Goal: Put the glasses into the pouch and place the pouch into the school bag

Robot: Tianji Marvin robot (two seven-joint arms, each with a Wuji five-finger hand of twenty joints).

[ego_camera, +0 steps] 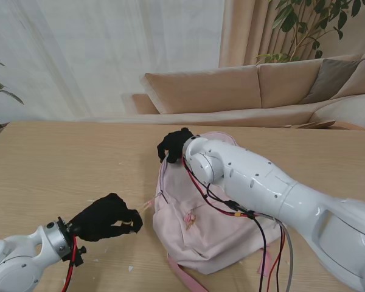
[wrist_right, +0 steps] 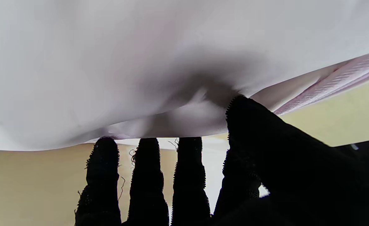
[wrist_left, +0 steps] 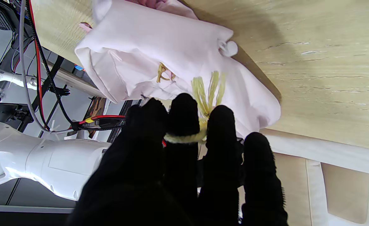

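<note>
A pale pink school bag [ego_camera: 204, 234] is laid flat on the wooden table [ego_camera: 61, 164] in the stand view, roughly in the middle and a bit to the right. The right hand [ego_camera: 173, 144] is moving at the bag's far edge, with the white forearm stretched across the bag. What the fingers are doing there can't be made out from up top, but the right wrist view fills that in: the thumb [wrist_right: 250, 116] is pressed up into the bag's fabric [wrist_right: 171, 62] with the other fingers [wrist_right: 146, 175] lined up just past its edge, so the edge looks pinched. The left hand [ego_camera: 106, 218] is seen to the left of the bag, near it but apart, fingers curled. The left wrist view shows why: a yellowish cord [wrist_left: 186, 138] is held between the fingers [wrist_left: 184, 113], and yellow tassel strands [wrist_left: 208, 89] are seen in front of the bag [wrist_left: 159, 47]. Whether that cord belongs to the pouch can't be told, and neither glasses nor a whole pouch can be picked out in any view.
</note>
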